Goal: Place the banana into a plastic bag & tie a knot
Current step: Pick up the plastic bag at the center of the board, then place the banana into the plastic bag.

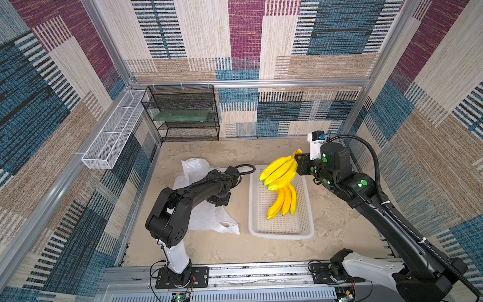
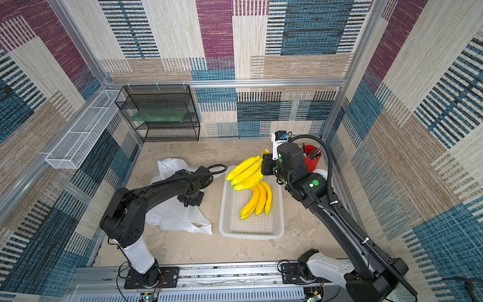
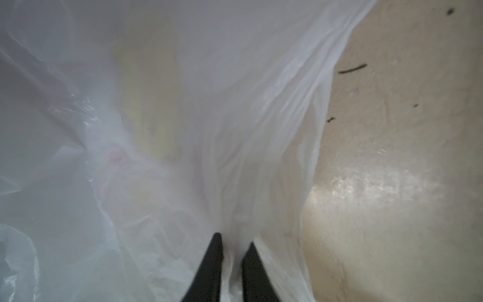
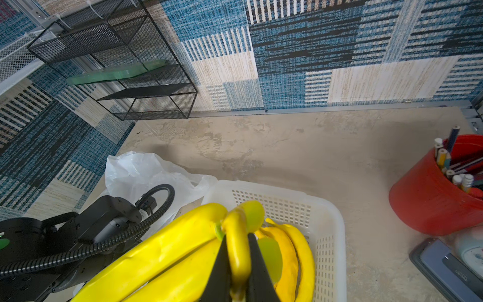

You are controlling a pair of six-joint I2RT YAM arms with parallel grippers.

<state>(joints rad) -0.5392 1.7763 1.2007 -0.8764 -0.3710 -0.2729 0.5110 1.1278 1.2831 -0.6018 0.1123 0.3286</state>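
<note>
The plastic bag (image 1: 203, 219) lies crumpled and white on the table's left side, in both top views (image 2: 172, 217). My left gripper (image 3: 234, 240) is shut on a fold of the bag's film (image 3: 183, 130); from above, its wrist (image 1: 218, 201) hides the jaws. A yellow banana bunch (image 1: 278, 170) hangs above the far end of the white perforated basket (image 1: 281, 235). My right gripper (image 4: 236, 236) is shut on that bunch's stem. A second bunch (image 1: 283, 202) lies in the basket. The knot is out of view.
A black mesh shelf (image 1: 183, 112) stands at the back left. A white wire tray (image 1: 112, 133) hangs on the left wall. A red cup of pencils (image 4: 439, 188) and a dark flat device (image 4: 449, 269) sit at the far right.
</note>
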